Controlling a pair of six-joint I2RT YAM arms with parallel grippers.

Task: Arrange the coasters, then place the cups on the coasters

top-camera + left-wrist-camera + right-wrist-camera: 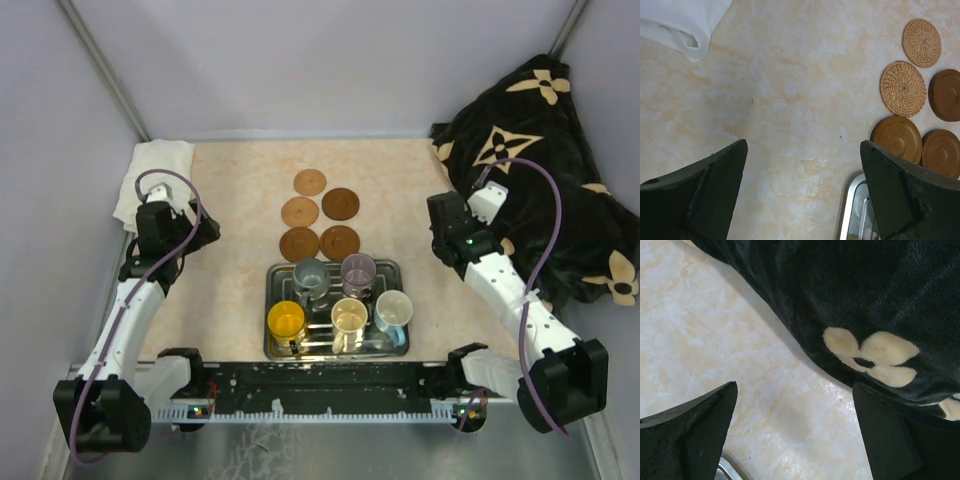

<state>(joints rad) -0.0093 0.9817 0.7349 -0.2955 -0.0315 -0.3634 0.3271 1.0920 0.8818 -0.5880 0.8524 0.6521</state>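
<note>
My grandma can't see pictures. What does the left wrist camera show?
Five round coasters lie close together at the right of a pale marbled table, two woven and three smooth brown. The open left gripper frames the bottom with its dark fingers, a white cloth lies top left, and a metal tray peeks in bottom right.

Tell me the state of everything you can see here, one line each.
Coasters, five lying flat in a cluster, all bare.
Tray, lying flat, loaded.
Cups, five upright in the tray, none on a coaster.
Left gripper, open, empty.
Right gripper, open, empty.
Cloth, crumpled in the far left corner.
Blanket, bunched up at the right.
</note>
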